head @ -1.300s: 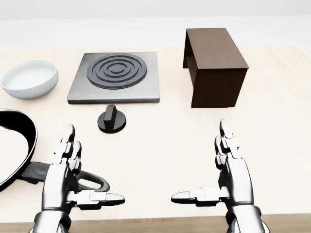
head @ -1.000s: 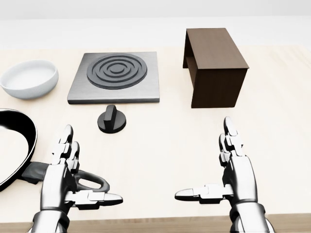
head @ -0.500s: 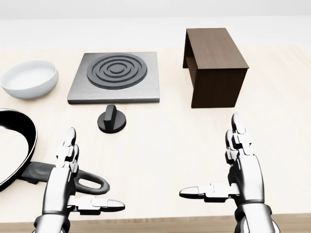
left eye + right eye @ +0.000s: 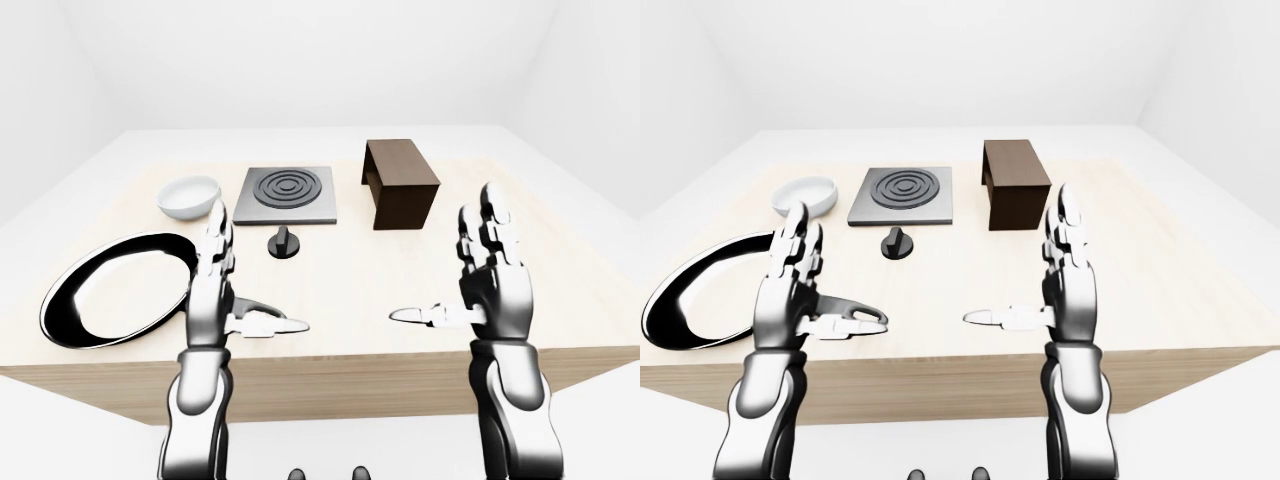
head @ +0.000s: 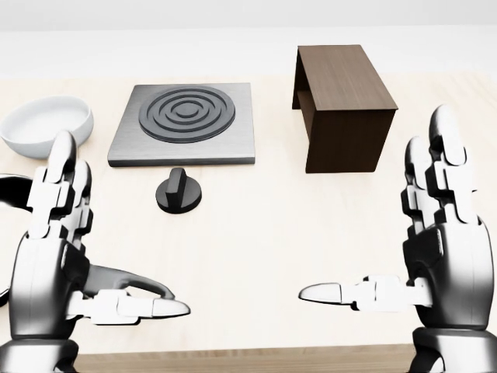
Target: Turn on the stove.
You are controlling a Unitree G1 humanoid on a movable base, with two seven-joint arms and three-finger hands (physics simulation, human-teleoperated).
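Observation:
The stove is a grey square plate with a dark ringed burner [image 5: 185, 123], at the upper middle of the head view. Its black knob [image 5: 178, 192] sits on the table just below the plate, its grip bar pointing up the view. My left hand [image 5: 112, 237] hovers open at lower left, fingers straight up and thumb pointing right, below and left of the knob. My right hand [image 5: 377, 210] mirrors it, open at lower right and far from the knob. Neither hand touches anything.
A white bowl [image 5: 43, 124] stands left of the stove. A dark brown open box [image 5: 345, 101] stands to its right. A black frying pan [image 4: 115, 290] lies at the left, its handle [image 5: 128, 281] behind my left hand. The table's near edge [image 5: 248, 359] runs along the bottom.
Both hands have risen towards the camera and look much larger, still spread open. The knob, stove, bowl, pan and box have not moved.

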